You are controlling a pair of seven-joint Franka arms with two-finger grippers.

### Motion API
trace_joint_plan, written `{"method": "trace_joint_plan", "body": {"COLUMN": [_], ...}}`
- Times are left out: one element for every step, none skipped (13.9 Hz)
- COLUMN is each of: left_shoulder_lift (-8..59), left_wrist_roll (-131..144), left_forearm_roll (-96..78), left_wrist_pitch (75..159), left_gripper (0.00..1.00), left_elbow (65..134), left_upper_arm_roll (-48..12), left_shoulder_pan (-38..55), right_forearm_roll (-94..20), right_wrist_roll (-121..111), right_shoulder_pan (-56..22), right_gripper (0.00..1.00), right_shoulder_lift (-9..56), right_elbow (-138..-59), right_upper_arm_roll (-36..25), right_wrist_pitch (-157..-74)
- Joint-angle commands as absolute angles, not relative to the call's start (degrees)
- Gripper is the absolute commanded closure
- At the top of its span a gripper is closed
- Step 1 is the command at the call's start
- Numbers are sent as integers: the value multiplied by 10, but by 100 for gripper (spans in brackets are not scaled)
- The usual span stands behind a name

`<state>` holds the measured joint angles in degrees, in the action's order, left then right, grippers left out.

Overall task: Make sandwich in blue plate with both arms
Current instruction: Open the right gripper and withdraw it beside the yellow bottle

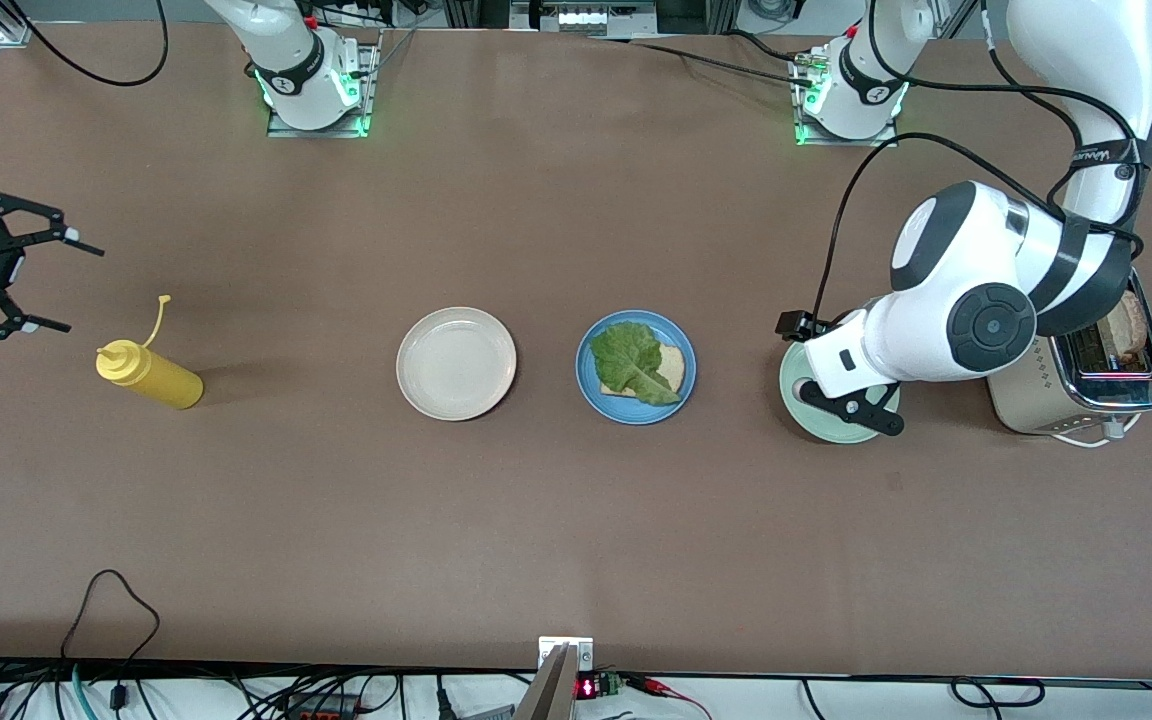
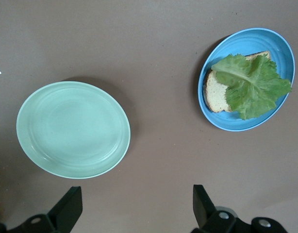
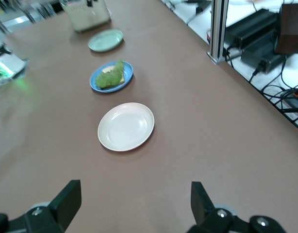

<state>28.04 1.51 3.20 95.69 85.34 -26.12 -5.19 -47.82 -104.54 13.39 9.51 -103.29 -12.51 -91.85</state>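
Now the blue plate (image 1: 684, 392) holds bread and lettuce (image 1: 634, 362), no top slice yet | left gripper (image 1: 844, 398) wide open over mint plate (image 1: 794, 392), beside toaster (image 1: 1056, 400) | right gripper (image 1: 24, 277) open, moving high above the table near mustard bottle (image 1: 150, 375)

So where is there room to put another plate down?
Bare table lies nearer the front camera than the yellow squeeze bottle, beige-white plate and blue plate. It is crowded by the mint-green plate, under the left gripper, beside the toaster.
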Motion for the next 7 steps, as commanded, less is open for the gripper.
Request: {"method": "trace_joint_plan", "body": {"left_shoulder_lift": [286, 296, 298, 303, 301, 301, 300], "left_wrist_roll": [26, 26, 26, 26, 28, 33, 34], "left_forearm_roll": [49, 50, 50, 54, 76, 91, 95], "left_wrist_pitch": [955, 977, 987, 988, 987, 987, 986], "left_gripper": [0, 0, 0, 0, 0, 0, 0], "left_elbow": [849, 849, 850, 850, 850, 850, 850], "left_upper_arm_roll": [-263, -263, -262, -258, -260, -260, -260], "left_shoulder_pan": [-48, -48, -43, -34, -33, -34, -39], "right_forearm_roll": [-534, -552, -565, -576, -592, -609, -621], "right_wrist_roll": [-1160, -1195, -1225, -1251, -1281, -1311, -1337], "right_shoulder_pan": [206, 231, 249, 262, 273, 283, 292], "right_gripper": [0, 0, 0, 0, 0, 0, 0], "right_shoulder_lift": [178, 217, 258, 304, 347, 389, 425], "right_elbow": [-995, -972, -941, -908, -875, -848, -828], "right_upper_arm_roll": [-112, -112, -112, -112, -112, -112, -112], "right_wrist_pitch": [-866, -843, -819, -800, -784, -771, -761]}}
